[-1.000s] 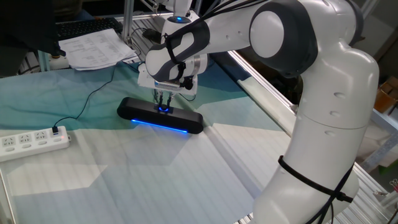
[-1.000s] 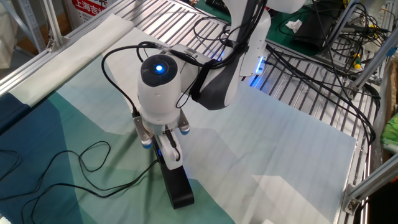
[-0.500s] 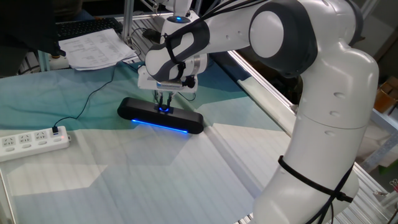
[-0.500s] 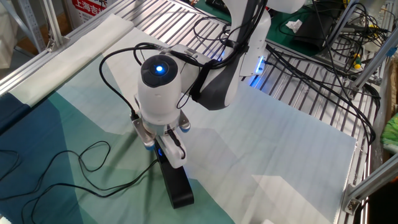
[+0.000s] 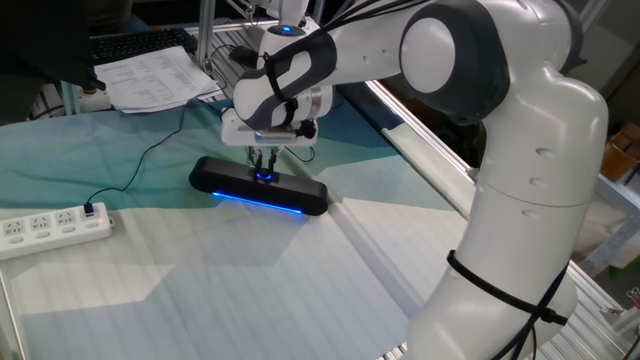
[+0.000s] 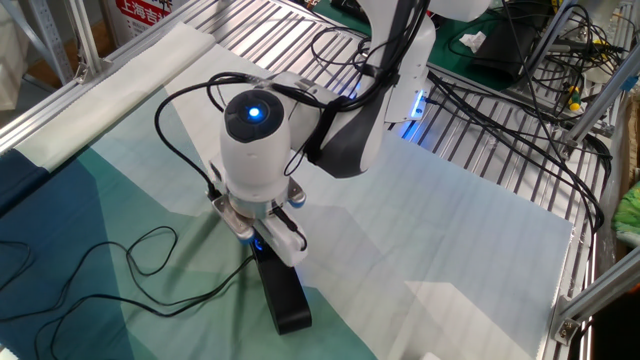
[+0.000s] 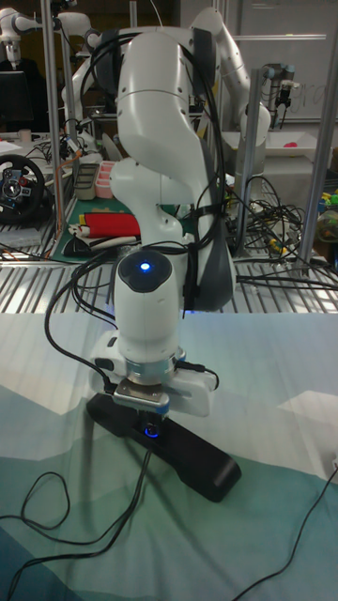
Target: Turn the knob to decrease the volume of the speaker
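The speaker [image 5: 300, 197] is a long black bar lying on the teal cloth, with a blue glow along its front edge. Its knob [image 5: 263, 177] shows as a small blue-lit spot on top, near the middle. My gripper [image 5: 263, 171] points straight down with its dark fingers [image 5: 256, 160] closed on either side of the knob. In the other fixed view the knob's blue light shows beside the gripper, and so does the speaker's near end [image 6: 285, 305]. In the tall view the knob [image 7: 150, 432] glows blue under the gripper [image 7: 150, 425], on the speaker [image 7: 202, 465].
A white power strip [image 5: 50, 228] lies at the left with a thin black cable [image 5: 140, 165] running toward the speaker. Papers [image 5: 150, 78] and a keyboard sit at the back left. A metal rail [image 5: 420, 140] borders the cloth on the right.
The gripper's hand has turned a little about its vertical axis while staying on the knob. The speaker has not shifted.
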You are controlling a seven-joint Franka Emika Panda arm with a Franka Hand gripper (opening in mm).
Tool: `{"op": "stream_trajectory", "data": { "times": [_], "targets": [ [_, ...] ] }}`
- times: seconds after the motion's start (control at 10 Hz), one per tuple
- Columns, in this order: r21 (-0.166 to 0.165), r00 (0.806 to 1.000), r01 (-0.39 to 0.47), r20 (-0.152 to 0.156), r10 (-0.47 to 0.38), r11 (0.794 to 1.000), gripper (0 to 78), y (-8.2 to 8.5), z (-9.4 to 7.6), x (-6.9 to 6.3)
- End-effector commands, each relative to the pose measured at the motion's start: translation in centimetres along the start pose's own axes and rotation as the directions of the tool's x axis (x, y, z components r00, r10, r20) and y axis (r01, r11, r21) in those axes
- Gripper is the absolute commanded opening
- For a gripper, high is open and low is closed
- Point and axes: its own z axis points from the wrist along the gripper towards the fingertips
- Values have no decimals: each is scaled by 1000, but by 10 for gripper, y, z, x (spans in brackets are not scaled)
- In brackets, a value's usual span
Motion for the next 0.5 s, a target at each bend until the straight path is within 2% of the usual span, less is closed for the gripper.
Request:
{"op": "stream_trajectory", "data": {
  "times": [0.1,0.2,0.5],
  "targets": [
    [3,995,102,-14,-102,995,12,0,-1,-1],
    [3,994,104,-14,-104,995,12,0,-1,-1],
    [-3,977,210,-19,-210,978,12,0,-1,-1]
  ]
}}
